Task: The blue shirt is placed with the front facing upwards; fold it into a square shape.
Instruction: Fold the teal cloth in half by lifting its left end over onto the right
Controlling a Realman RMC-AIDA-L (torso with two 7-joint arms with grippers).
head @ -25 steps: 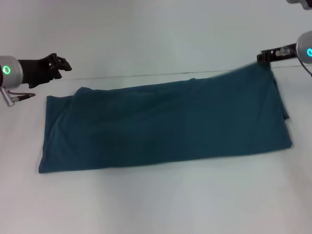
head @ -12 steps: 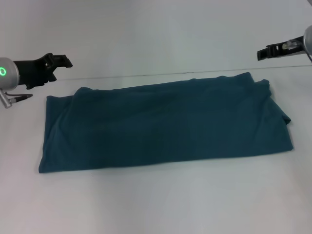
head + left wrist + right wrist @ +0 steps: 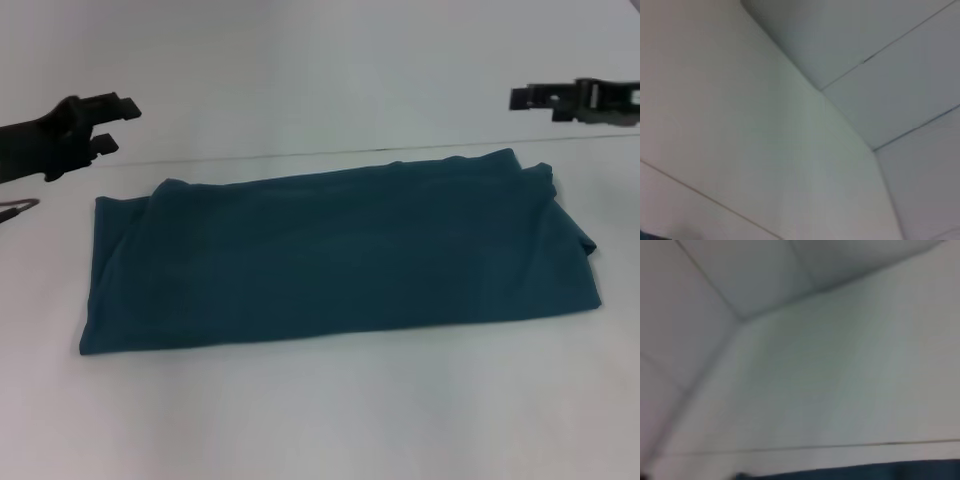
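The blue shirt (image 3: 340,255) lies flat on the white table (image 3: 330,410), folded into a long band running from nine o'clock to three o'clock, plain side up. Its near edge is fairly straight; the far edge rises toward two o'clock, where layers bunch at the corner. The left gripper (image 3: 108,124) hangs at ten o'clock, clear of the cloth, fingers spread and holding nothing. The right gripper (image 3: 530,98) hangs at two o'clock above the far corner, apart from the fabric; its fingers are parted. Bare tabletop stretches wide toward six o'clock.
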